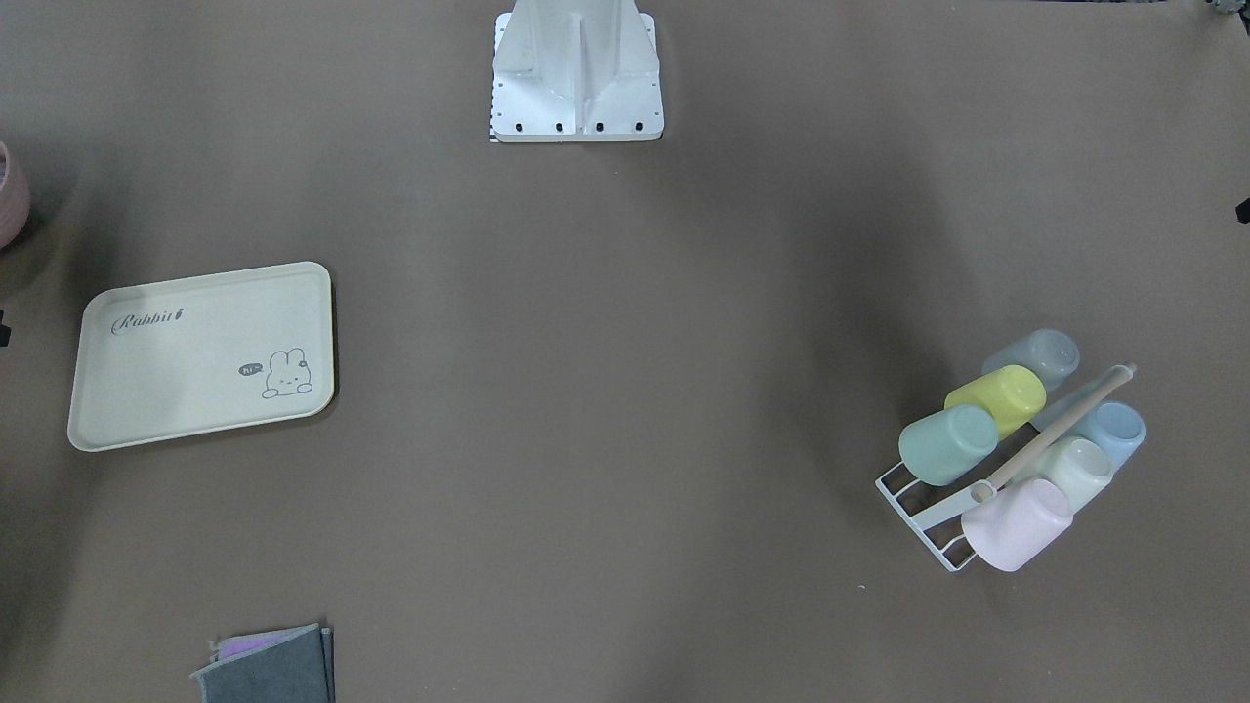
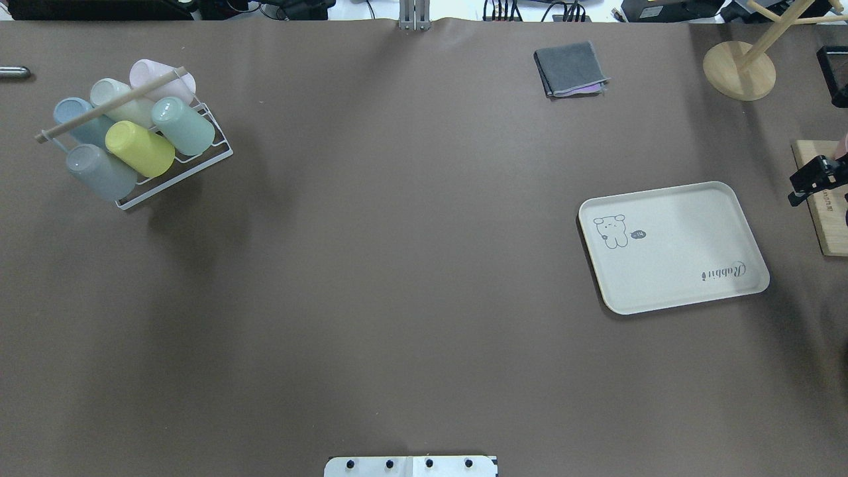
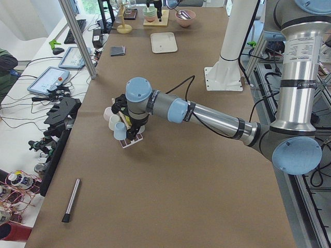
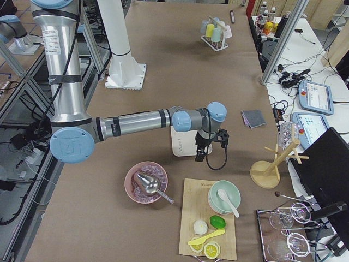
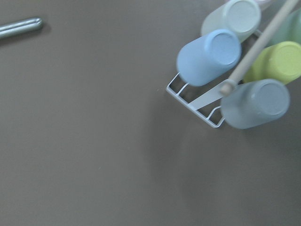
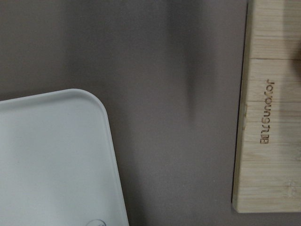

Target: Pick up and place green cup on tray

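The green cup (image 1: 947, 444) (image 2: 183, 126) lies tilted in a white wire rack (image 1: 918, 513) (image 2: 173, 180) beside a yellow-lime cup (image 1: 998, 398) and several other pastel cups. Its edge shows at the top right of the left wrist view (image 5: 294, 30). The cream "Rabbit" tray (image 1: 200, 356) (image 2: 672, 246) (image 6: 51, 160) lies flat and bare on the other side of the table. My left gripper (image 3: 130, 125) hangs high beside the rack. My right gripper (image 4: 200, 154) hangs by the tray's edge. Both are open.
A wooden rod (image 2: 109, 105) runs over the rack as its handle. A folded grey cloth (image 2: 570, 67) and a wooden stand (image 2: 739, 69) are at the far edge. A wooden cutting board (image 2: 821, 205) (image 6: 268, 117) lies right of the tray. A metal pen (image 5: 19, 27) lies near the rack.
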You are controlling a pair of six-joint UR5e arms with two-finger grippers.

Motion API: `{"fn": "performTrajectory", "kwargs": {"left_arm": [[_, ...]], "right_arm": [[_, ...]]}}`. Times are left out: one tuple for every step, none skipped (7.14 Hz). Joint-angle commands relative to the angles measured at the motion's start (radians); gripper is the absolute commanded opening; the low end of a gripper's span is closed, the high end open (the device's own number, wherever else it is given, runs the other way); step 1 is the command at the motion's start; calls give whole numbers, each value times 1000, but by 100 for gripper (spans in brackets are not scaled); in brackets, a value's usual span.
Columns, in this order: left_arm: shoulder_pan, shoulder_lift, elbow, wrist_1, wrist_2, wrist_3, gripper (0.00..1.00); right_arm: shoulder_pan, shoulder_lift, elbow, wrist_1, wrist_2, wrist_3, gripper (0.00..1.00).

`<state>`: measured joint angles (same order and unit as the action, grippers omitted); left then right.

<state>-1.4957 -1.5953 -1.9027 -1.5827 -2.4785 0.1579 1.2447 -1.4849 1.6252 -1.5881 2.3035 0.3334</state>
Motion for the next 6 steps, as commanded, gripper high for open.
{"fn": "performTrajectory", "kwargs": {"left_arm": [[84, -14, -76, -2, 77, 2, 99], [142, -44, -96, 0, 125, 0, 99], [197, -84, -123, 0, 165, 0, 99], [250, -115, -125, 0, 193, 0, 99], [312, -174, -121, 3, 255, 2, 99], [336, -199, -143, -5, 291, 15, 99]], "right_arm": [[-7, 14, -82, 73, 2, 4, 99], [-20, 44, -109, 74, 4, 48, 99], [-40, 61, -123, 74, 4, 100, 99], [-42, 66, -125, 77, 7, 111, 99], [-68, 66, -134, 120, 11, 140, 99], [-91, 66, -175, 213, 10, 186, 99]]}}
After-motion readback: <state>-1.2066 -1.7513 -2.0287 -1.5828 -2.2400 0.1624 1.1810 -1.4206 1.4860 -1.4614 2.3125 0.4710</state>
